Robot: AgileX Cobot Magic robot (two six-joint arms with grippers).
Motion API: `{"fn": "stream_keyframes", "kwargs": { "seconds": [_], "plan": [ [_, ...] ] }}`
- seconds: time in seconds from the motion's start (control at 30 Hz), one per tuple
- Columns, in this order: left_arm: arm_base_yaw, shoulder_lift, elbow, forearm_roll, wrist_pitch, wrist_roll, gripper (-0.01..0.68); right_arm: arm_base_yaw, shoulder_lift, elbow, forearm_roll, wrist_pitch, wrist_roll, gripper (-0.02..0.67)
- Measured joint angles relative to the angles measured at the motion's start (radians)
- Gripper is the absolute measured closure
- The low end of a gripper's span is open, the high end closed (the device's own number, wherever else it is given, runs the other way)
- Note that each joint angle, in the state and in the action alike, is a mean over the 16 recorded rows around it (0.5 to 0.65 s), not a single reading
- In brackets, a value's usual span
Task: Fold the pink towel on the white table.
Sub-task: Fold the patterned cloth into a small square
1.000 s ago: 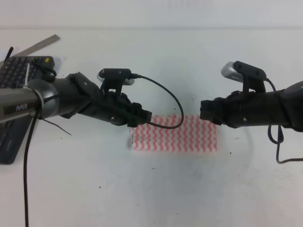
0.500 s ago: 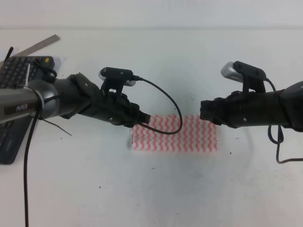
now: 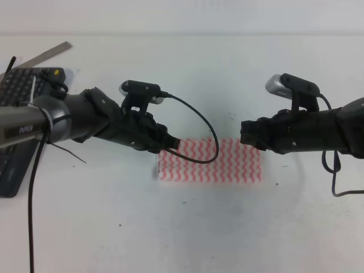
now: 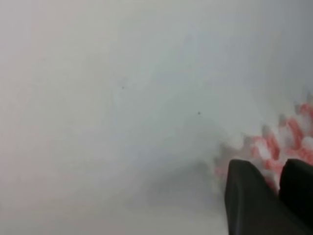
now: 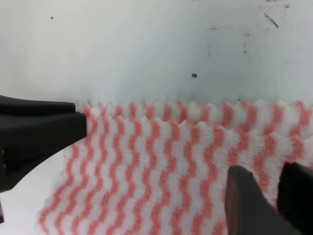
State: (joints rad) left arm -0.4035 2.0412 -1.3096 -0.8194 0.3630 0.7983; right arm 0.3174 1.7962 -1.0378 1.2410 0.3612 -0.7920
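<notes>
Pink towel (image 3: 210, 160) lying folded into a strip mid white table (image 3: 187, 227); left gripper (image 3: 172, 145) nearly closed, empty at its corner, right gripper (image 3: 244, 133) wide open, hovering opposite, probably for another fold

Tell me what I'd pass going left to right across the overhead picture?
Dark keyboard → left arm's gripper over the far left corner of the pink towel → right arm's gripper → its dangling cable, all above the white table.
</notes>
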Motion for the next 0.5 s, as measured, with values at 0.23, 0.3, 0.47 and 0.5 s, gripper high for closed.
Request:
{"fn": "stream_keyframes", "kwargs": {
  "seconds": [0.23, 0.3, 0.47, 0.5],
  "plan": [
    [0.000, -0.002, 0.000, 0.000, -0.004, 0.014, 0.571, 0.000, 0.000, 0.000, 0.000, 0.000, 0.000, 0.512],
    [0.000, -0.002, 0.000, 0.000, -0.005, 0.018, 0.584, 0.000, 0.000, 0.000, 0.000, 0.000, 0.000, 0.519],
    [0.000, -0.003, 0.000, -0.001, -0.007, 0.027, 0.619, 0.000, 0.001, 0.000, -0.002, 0.000, 0.000, 0.536],
    [0.000, -0.003, 0.000, -0.001, -0.008, 0.029, 0.626, 0.000, 0.001, 0.000, -0.002, 0.000, 0.000, 0.539]
  ]
}}
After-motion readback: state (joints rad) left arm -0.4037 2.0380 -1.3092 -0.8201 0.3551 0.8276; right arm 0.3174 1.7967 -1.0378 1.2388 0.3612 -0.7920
